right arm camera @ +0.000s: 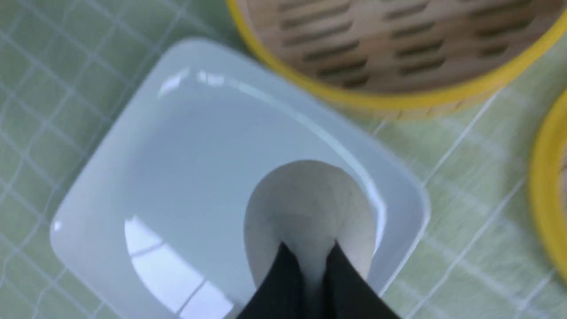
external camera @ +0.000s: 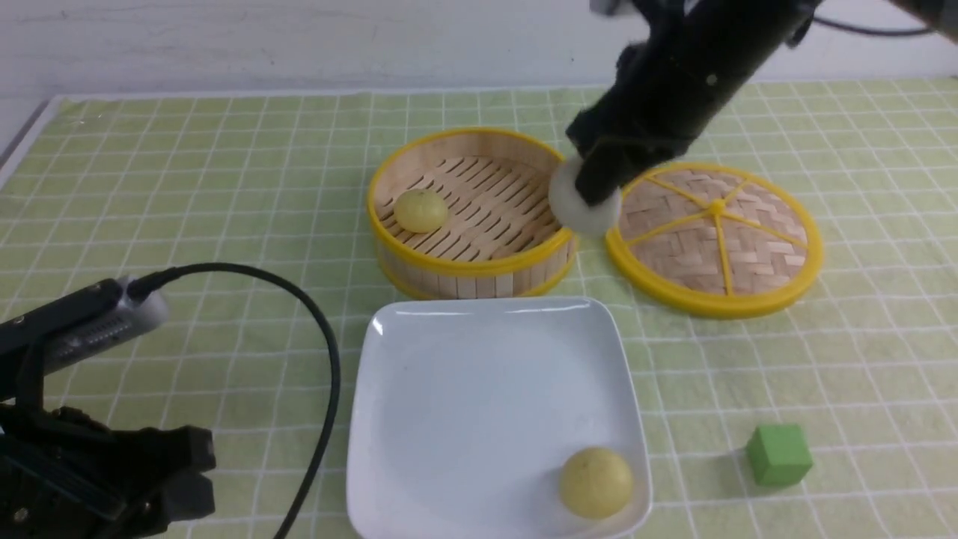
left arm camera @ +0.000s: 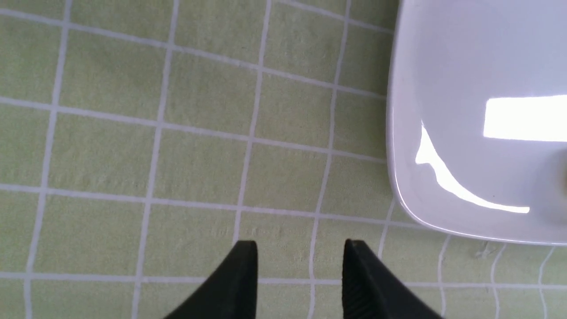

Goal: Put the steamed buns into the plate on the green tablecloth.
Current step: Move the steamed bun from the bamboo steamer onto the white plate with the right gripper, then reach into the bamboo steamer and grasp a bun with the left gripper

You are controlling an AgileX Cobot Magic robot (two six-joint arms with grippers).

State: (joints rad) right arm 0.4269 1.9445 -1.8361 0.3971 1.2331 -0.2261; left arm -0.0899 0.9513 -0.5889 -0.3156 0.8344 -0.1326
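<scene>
covering our table: green cloth (external camera: pixel 224 165), white-gridded
backdrop: pale wall (external camera: pixel 299 45)
left pincer (left arm camera: pixel 300 246): released
right pincer (right arm camera: pixel 308 250): clenching our off-white bun (right arm camera: pixel 305 199)

yellow-rimmed steamer (external camera: pixel 516 266), glossy white plate (external camera: pixel 479 419), pale green tablecloth (external camera: pixel 247 187) gridded in white lines.

Bun (external camera: pixel 596 483) on plate (external camera: pixel 486 404); steamer (external camera: pixel 475 273) behind, another bun (external camera: pixel 420 210) inside; cube (external camera: pixel 779 454) right.

Bright even light, white glare on the glossy plate (left arm camera: pixel 478 57), motion-blurred right pincer (right arm camera: pixel 310 261)
</scene>
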